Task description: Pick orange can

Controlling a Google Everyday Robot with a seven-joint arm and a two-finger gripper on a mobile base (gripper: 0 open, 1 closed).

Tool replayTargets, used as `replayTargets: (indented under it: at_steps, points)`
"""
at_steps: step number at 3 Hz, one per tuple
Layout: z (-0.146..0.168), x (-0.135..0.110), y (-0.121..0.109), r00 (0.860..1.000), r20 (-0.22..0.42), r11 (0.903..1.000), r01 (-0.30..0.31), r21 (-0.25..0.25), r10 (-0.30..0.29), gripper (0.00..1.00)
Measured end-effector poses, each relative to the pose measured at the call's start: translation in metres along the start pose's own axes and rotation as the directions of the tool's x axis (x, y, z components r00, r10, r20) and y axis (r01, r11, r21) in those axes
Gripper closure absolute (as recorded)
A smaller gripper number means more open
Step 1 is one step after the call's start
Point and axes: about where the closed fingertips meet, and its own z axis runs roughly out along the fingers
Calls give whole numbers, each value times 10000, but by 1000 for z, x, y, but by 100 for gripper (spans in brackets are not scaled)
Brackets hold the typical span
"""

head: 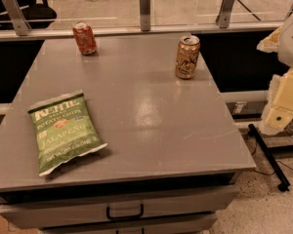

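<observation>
The orange can is a tall golden-tan drink can with pale markings and a silver top. It stands upright near the far right edge of the grey table. My gripper is part of the cream-coloured arm at the right edge of the view. It is off the table, well to the right of the can and lower in the picture, and it touches nothing.
A shorter red-orange can stands at the far left of the table. A green Kettle jalapeño chip bag lies flat near the front left. A glass railing with metal posts runs behind the table. A drawer handle is below the front edge.
</observation>
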Motion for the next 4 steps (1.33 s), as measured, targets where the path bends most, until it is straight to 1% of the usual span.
replayTargets:
  at_steps: [1, 2, 3, 4]
  points:
    - [-2, -1, -2, 10000, 89, 10000, 8, 67, -9, 0]
    - [12, -12, -22, 9971, 756, 9993, -116, 366, 88, 0]
    - [48, -40, -66, 9788, 2038, 9961, -350, 805, 179, 0]
    - [83, -69, -109, 9423, 3323, 9902, -818, 1129, 399, 0]
